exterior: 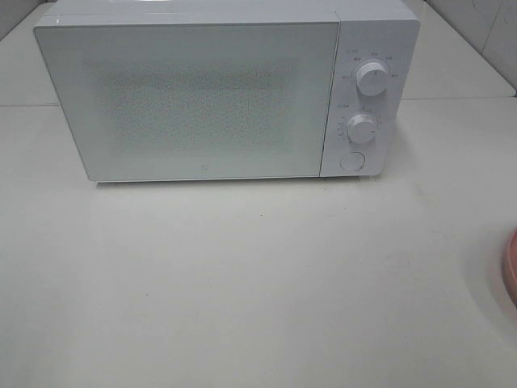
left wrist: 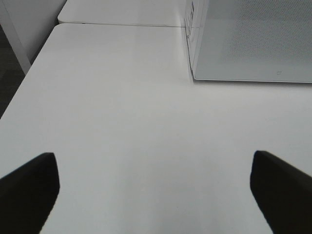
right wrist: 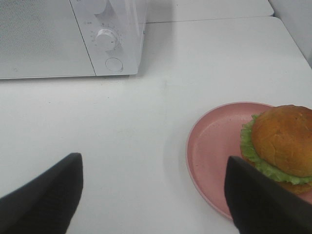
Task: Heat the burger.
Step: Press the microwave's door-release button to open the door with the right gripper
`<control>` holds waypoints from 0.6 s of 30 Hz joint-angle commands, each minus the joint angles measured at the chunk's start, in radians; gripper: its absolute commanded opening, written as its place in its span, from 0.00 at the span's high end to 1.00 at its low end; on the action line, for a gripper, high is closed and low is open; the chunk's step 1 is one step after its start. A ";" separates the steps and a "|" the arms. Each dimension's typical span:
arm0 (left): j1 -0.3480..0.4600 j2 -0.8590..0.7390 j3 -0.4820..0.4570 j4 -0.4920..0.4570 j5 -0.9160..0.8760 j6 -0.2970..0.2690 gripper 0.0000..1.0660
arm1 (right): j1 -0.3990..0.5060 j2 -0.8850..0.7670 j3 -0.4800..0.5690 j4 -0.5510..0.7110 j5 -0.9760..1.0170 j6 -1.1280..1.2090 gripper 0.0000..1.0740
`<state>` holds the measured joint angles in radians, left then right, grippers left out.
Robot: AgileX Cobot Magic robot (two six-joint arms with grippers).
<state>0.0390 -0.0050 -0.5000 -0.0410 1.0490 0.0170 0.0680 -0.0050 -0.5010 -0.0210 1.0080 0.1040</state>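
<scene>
A: High view?
B: One closed microwave (exterior: 194,97) at 12 o'clock, two knobs (exterior: 372,77); open table (exterior: 242,283) before it; plate (exterior: 512,271) rim at the 4 o'clock edge.
A: Wrists?
B: Left gripper (left wrist: 153,192) spread over table. Right gripper (right wrist: 153,195) spread; one burger (right wrist: 285,141) on the plate, near a finger.

pink round plate (exterior: 513,271): only a thin sliver shows at the right edge of the high view; in the right wrist view a dark finger (right wrist: 263,204) hides its near rim.
round burger with golden-brown bun (right wrist: 285,141): one side cut off by the picture's edge; the patty barely shows under the lettuce.
white box-shaped microwave oven (exterior: 194,97): inside hidden behind its dotted frosted door.
markings around the two white round dials (exterior: 373,77): too small and blurred to read.
left gripper (left wrist: 153,163): only two dark fingertips show.
right gripper (right wrist: 155,165): likewise cut off.
</scene>
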 commanded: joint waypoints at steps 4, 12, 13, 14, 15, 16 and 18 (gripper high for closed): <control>-0.005 -0.027 0.005 -0.010 -0.012 0.001 0.05 | -0.005 -0.027 0.002 -0.002 -0.007 -0.004 0.30; -0.005 -0.027 0.005 -0.010 -0.012 0.001 0.05 | -0.005 -0.027 0.002 -0.003 -0.007 0.000 0.30; -0.005 -0.027 0.005 -0.010 -0.012 0.001 0.05 | -0.005 -0.027 0.002 -0.003 -0.007 0.000 0.30; -0.005 -0.027 0.005 -0.010 -0.012 0.001 0.05 | -0.005 -0.027 0.002 -0.003 -0.007 0.000 0.30; -0.005 -0.027 0.005 -0.010 -0.012 0.001 0.05 | -0.005 -0.027 0.002 -0.003 -0.007 0.000 0.30; -0.005 -0.027 0.005 -0.010 -0.012 0.001 0.05 | -0.005 -0.027 0.002 -0.003 -0.007 0.000 0.30; -0.005 -0.027 0.005 -0.010 -0.012 0.001 0.05 | -0.005 -0.027 0.002 -0.003 -0.008 0.000 0.30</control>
<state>0.0390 -0.0050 -0.5000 -0.0410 1.0490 0.0170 0.0680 -0.0050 -0.5010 -0.0210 1.0080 0.1050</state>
